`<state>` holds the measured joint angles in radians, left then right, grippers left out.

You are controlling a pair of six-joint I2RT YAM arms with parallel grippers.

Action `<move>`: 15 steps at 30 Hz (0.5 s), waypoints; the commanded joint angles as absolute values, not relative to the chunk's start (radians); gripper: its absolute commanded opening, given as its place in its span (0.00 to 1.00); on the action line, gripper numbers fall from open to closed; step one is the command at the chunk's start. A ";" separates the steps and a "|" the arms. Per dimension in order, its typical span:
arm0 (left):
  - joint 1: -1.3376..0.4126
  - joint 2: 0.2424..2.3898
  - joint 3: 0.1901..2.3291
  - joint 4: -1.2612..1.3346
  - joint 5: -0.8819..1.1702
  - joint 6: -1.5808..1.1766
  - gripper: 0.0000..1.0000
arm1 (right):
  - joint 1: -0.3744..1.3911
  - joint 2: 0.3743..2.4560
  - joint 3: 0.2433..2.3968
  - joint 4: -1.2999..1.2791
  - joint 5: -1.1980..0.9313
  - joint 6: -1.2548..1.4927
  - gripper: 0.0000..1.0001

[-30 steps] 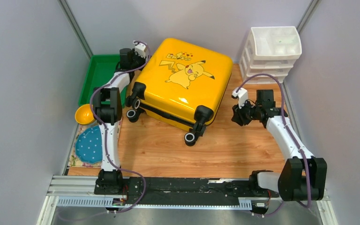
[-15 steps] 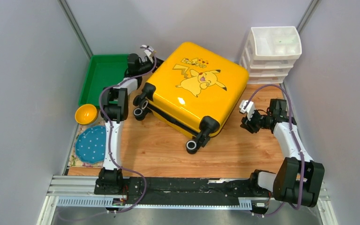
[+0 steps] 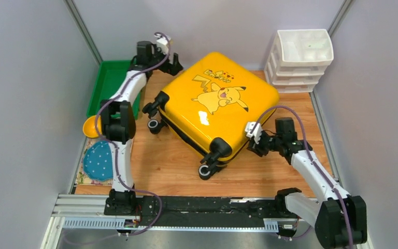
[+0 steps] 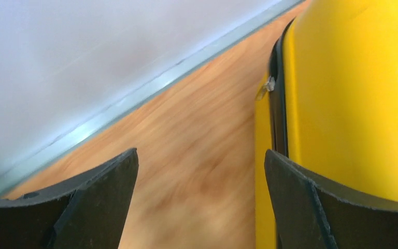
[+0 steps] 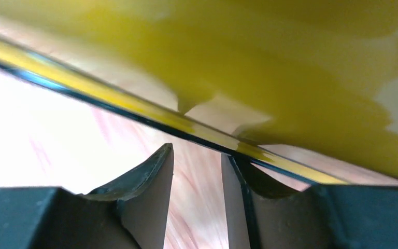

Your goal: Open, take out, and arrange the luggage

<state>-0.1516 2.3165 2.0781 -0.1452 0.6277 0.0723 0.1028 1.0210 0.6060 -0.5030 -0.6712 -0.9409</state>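
Along the left edge of the wooden table (image 3: 259, 174) lie a blue spotted disc (image 3: 97, 161) near the front, a yellow bowl (image 3: 90, 127) just behind it, and a green tray (image 3: 109, 83) reaching into the far left corner.

The left arm stretches past the tray toward the far edge. The left gripper (image 3: 175, 65) hangs just beside the far left corner of the luggage (image 3: 215, 111). In the wrist view its fingers (image 4: 98, 192) are spread wide with only bare table between them, so it is released, and the yellow shell (image 4: 352, 104) stands next to the right finger.

The luggage lies flat and closed in the middle of the table, cartoon print up and turned on a diagonal. One pair of black wheels points to the left edge and the other to the near edge.

The right gripper (image 3: 250, 145) sits low against the suitcase's near right side. Its fingers (image 5: 150, 192) stand a narrow gap apart with wood showing between them, gripping nothing. That view is smeared, so it is unclear whether a fingertip touches the dark trim.

A white drawer unit (image 3: 298, 57) fills the far right corner, apart from the luggage.
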 commanded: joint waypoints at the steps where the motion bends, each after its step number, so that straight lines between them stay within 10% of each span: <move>1: -0.028 1.946 1.823 -0.287 0.388 0.082 0.99 | 0.377 1.042 0.589 -0.258 -0.625 -0.656 0.43; 15: 0.055 1.456 1.281 -0.362 0.192 -0.064 0.93 | 0.621 1.014 0.756 -0.346 -0.436 -0.497 0.47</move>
